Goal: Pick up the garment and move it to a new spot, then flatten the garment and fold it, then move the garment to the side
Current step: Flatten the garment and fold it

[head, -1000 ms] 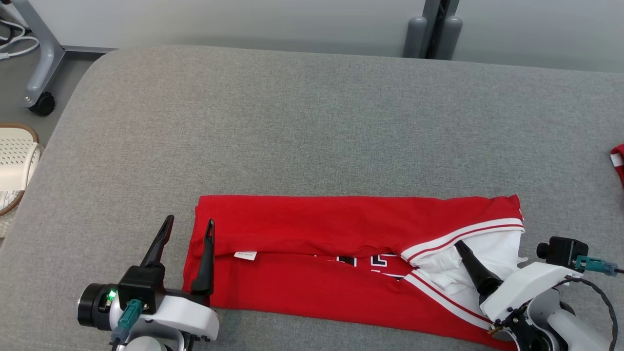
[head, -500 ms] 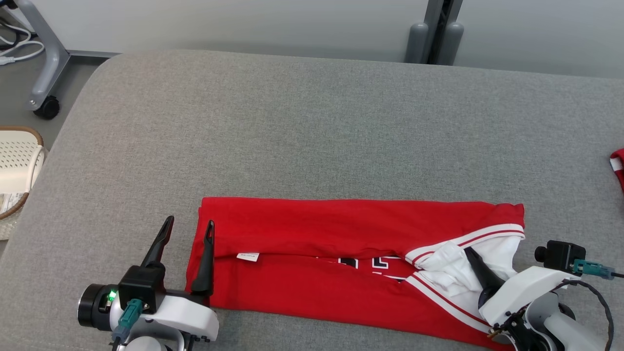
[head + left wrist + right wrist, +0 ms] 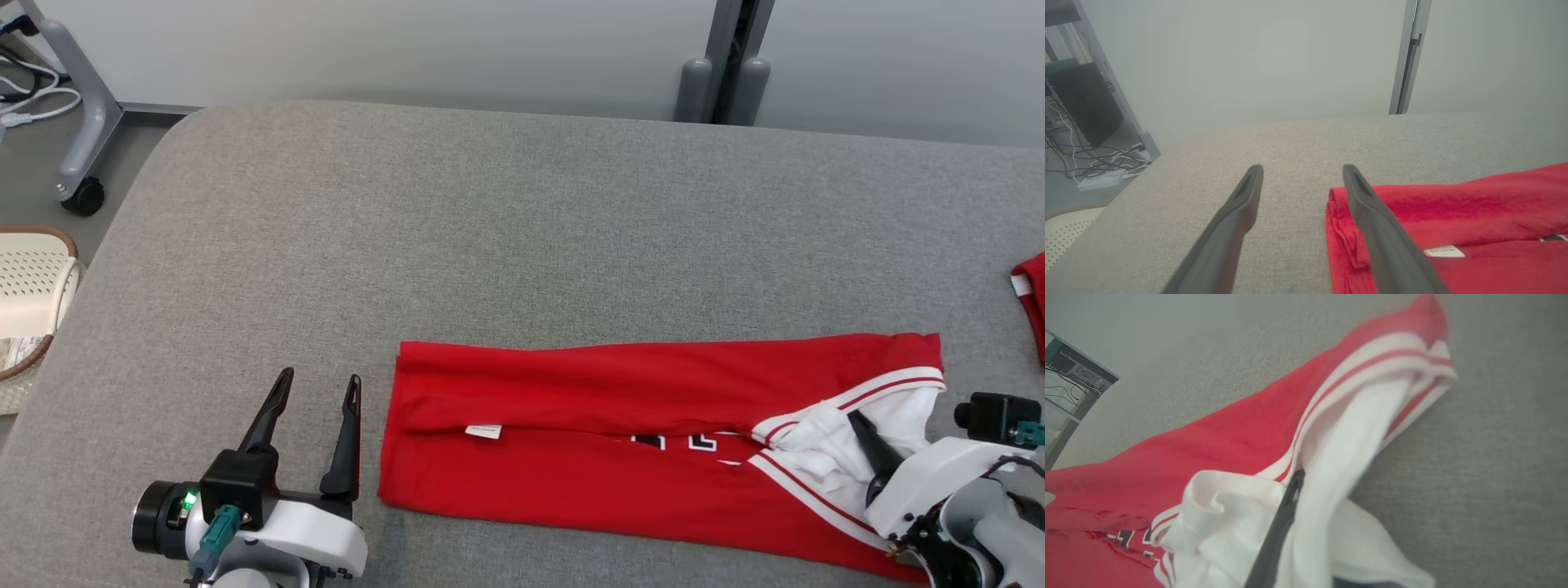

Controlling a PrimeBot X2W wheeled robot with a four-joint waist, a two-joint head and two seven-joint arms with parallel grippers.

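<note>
The garment [image 3: 620, 408] is a red jersey with white striped trim, folded into a long band across the near part of the grey padded surface [image 3: 490, 229]. My right gripper [image 3: 856, 418] is shut on the garment's white end at the right; in the right wrist view the dark fingers [image 3: 1274, 539] pinch a white fold of the garment [image 3: 1229, 433]. My left gripper [image 3: 319, 376] stands open just left of the garment's left edge, a small gap apart. The left wrist view has the left gripper [image 3: 1302, 168] open over bare fabric, the garment [image 3: 1474, 212] beside its right finger.
Another red and white cloth [image 3: 1030, 298] lies at the surface's right edge. A white perforated basket [image 3: 28, 278] sits on the floor to the left, near a wheeled stand leg [image 3: 82, 192]. Two grey posts [image 3: 718, 86] rise behind the far edge.
My right gripper has shut on the white end and moved right, dragging the garment right, out from under the left gripper's right finger. The head camera has tilted slightly.
</note>
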